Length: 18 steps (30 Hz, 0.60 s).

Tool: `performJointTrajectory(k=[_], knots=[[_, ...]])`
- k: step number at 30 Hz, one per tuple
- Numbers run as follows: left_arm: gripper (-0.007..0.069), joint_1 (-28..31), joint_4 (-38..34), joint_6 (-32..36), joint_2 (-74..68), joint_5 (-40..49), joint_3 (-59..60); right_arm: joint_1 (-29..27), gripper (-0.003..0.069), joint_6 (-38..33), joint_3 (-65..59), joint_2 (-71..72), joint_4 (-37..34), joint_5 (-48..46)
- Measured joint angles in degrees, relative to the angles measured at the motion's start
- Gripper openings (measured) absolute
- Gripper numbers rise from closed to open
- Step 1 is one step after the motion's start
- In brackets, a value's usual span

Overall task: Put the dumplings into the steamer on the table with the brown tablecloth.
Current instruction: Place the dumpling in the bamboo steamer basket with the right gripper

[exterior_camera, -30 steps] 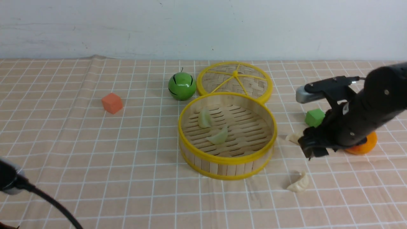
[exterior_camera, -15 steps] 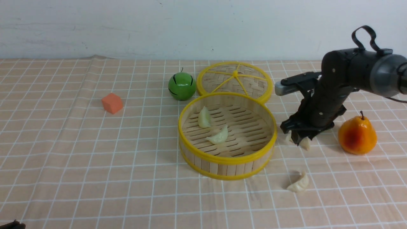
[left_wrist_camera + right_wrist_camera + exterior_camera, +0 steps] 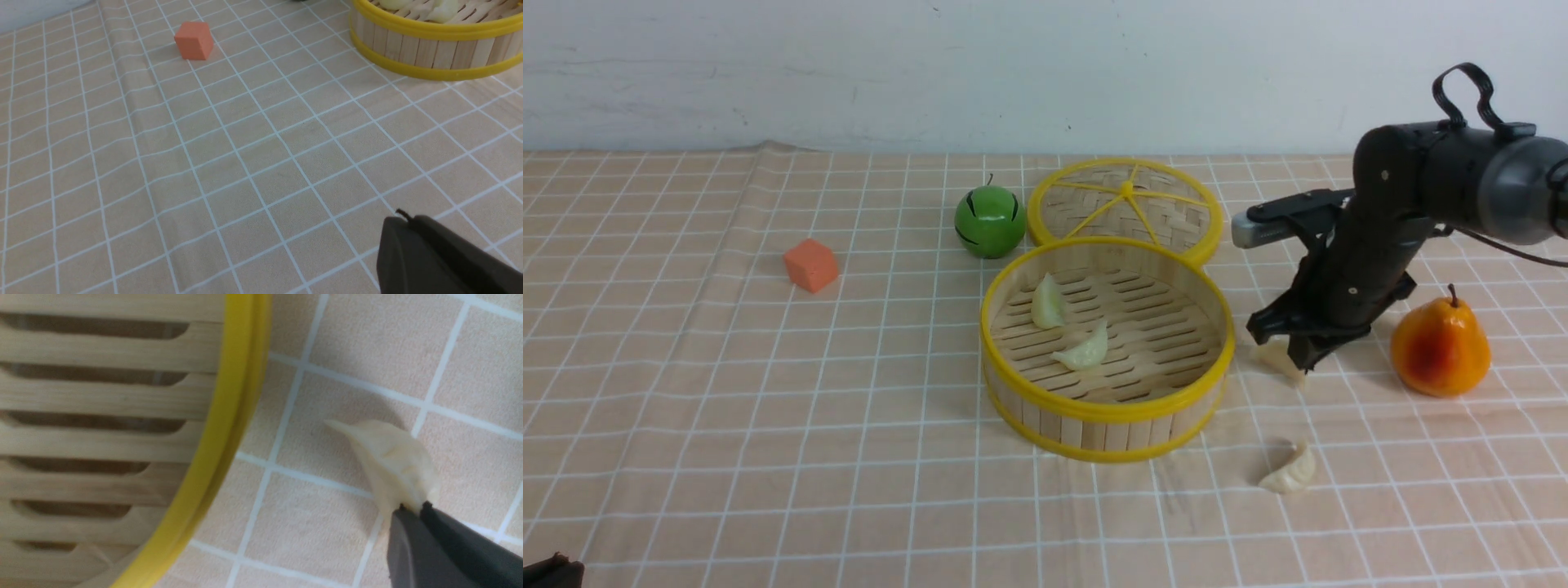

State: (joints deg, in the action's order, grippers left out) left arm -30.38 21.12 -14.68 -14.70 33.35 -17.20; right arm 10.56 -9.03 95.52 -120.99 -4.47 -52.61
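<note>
Where the right claw (image 3: pixel 413 506) points down at the brown tablecloth (image 3: pixel 768 408), its two jaws are pressed together on one end of a cream-white dumpling (image 3: pixel 388 457), and the rest of this dumpling sticks out from the tips toward the steamer (image 3: pixel 1107 408). The dumpling seems to be touching the cloth, but this cannot be told for sure. The steamer is placed just beside this claw, on its left, with the yellow rim near the held dumpling but apart from it. On the slatted floor two pale green dumplings (image 3: pixel 1085 351) are seen. A second cream-white dumpling (image 3: pixel 1290 472) is found on the cloth, nearer to the robot than the claw and apart from it. A pear (image 3: pixel 1439 347) is standing near the claw on its right. Past the steamer, a flat lid (image 3: pixel 1125 200) and a green apple (image 3: pixel 990 222) are seen. The left claw (image 3: pixel 402 216) is kept closed on nothing above bare cloth, with an orange cube (image 3: pixel 194 34) and the steamer wall well ahead of it.
</note>
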Motion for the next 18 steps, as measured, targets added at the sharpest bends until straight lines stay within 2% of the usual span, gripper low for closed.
performJointTrajectory(k=[10, 18], knots=[[-0.0014, 0.0, 0.11, 0.0, 0.0, -0.85, 0.0, 0.05, -0.0018, -2.35, 0.34, 7.99, -1.17, -0.1], [-0.0014, 0.0, 0.13, 0.0, 0.0, -1.15, 0.0, 1.72, -0.0018, -5.76, 0.77, 8.98, -10.26, 1.92]])
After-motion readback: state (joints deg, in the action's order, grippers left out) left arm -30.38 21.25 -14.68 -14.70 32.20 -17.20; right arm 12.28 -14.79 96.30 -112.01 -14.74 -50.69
